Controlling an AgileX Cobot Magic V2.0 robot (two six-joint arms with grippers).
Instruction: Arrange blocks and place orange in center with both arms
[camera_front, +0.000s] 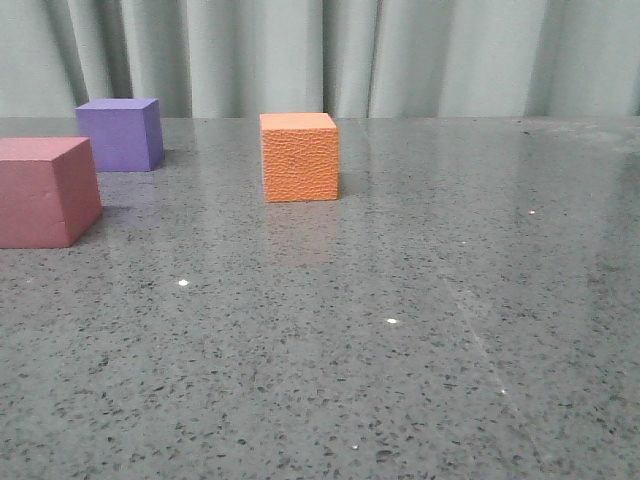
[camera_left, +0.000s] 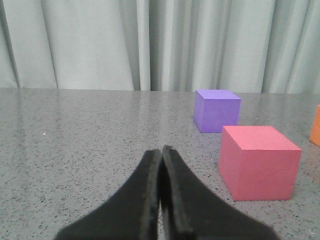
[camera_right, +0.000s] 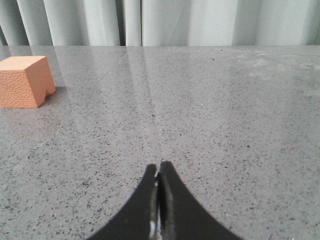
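Front view: the orange cube (camera_front: 299, 157) stands on the speckled table (camera_front: 400, 340), with the purple cube (camera_front: 120, 133) and pinkish-red cube (camera_front: 45, 190) well to its left. Left wrist view: the left gripper (camera_left: 161, 150) is pressed closed and empty, near the pinkish-red cube. Right wrist view: the right gripper (camera_right: 158, 167) is likewise closed and empty, well apart from the orange cube.

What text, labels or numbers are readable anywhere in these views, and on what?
None. No view shows any readable text.
orange cube: pebbled faces, no print.
purple cube: plain.
pinkish-red cube: plain.
Left tool and right tool: black, both shut on nothing, no markings visible.
Speckled table and curtain: no signs or labels.
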